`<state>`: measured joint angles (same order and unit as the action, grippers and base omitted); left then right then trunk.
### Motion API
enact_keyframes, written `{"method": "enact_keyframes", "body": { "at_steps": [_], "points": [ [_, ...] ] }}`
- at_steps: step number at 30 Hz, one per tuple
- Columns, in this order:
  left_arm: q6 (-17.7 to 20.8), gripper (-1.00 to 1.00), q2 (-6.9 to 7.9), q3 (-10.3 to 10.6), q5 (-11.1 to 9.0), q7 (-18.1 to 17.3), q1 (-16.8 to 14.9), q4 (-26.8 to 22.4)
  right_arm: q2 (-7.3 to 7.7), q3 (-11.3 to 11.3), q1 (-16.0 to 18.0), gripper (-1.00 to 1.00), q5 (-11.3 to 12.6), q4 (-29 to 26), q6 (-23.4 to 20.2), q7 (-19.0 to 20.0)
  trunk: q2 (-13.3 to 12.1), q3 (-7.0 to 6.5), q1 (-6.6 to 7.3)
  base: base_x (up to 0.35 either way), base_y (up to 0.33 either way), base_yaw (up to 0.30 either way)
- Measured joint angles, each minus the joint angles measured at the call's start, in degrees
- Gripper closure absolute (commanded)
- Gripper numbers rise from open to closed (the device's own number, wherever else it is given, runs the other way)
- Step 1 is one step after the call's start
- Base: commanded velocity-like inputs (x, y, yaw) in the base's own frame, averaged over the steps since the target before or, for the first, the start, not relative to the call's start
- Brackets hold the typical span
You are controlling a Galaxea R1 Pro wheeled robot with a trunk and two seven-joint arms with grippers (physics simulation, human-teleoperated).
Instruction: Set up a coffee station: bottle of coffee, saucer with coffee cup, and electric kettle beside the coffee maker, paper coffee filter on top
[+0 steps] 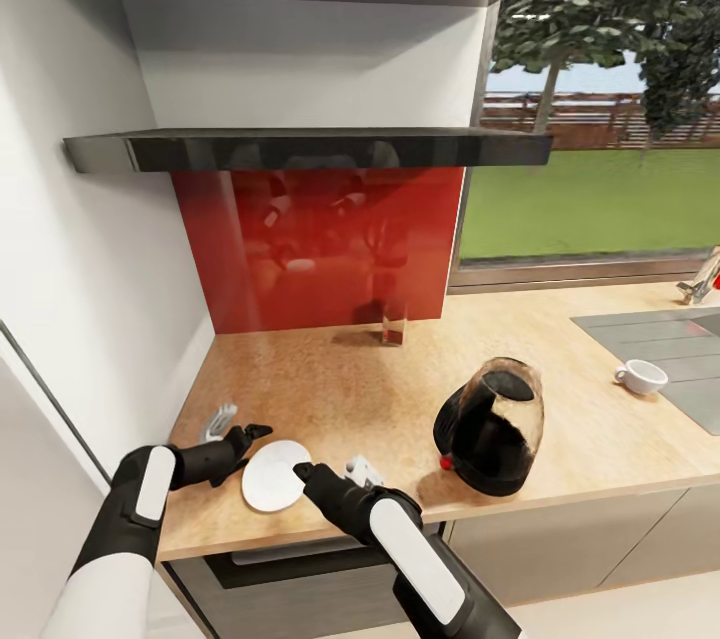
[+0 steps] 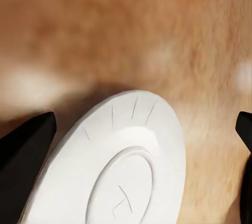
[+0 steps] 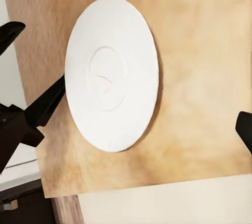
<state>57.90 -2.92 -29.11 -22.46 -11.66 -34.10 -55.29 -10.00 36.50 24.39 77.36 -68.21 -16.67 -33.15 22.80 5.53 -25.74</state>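
Observation:
A white saucer (image 1: 272,475) lies flat on the wooden countertop (image 1: 340,389) near its front left edge. My left gripper (image 1: 243,449) is open just to its left, and in the left wrist view the saucer (image 2: 121,166) lies between the spread black fingers (image 2: 29,142). My right gripper (image 1: 304,470) hangs over the saucer's right rim, open and empty. The right wrist view looks down on the saucer (image 3: 111,74). A dark glass-bodied appliance with a red button, apparently the electric kettle (image 1: 490,429), stands to the right. A white coffee cup (image 1: 641,376) sits by the sink.
A small glass jar (image 1: 394,321) stands against the red backsplash (image 1: 320,239). A dark shelf overhangs the counter. The steel sink (image 1: 660,349) is at the right. A small white object (image 1: 362,468) and a metal piece (image 1: 220,416) lie near my grippers.

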Motion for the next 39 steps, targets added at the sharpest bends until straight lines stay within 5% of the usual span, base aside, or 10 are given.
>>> {"method": "enact_keyframes", "body": {
  "at_steps": [13,39],
  "points": [
    [0.0,-1.0,-1.01,1.8,0.1,0.1,0.4,0.0,0.0,0.0,0.0,-1.0,0.0,2.4,0.0,0.0,0.0,0.0,0.0,0.0,0.0,0.0],
    [0.1,-1.0,-2.5,2.3,-0.5,0.0,0.4,0.0,0.0,0.0,0.0,-1.0,-0.4,3.8,0.2,0.1,0.0,-0.01,0.01,0.0,0.0,0.0]
  ]
}}
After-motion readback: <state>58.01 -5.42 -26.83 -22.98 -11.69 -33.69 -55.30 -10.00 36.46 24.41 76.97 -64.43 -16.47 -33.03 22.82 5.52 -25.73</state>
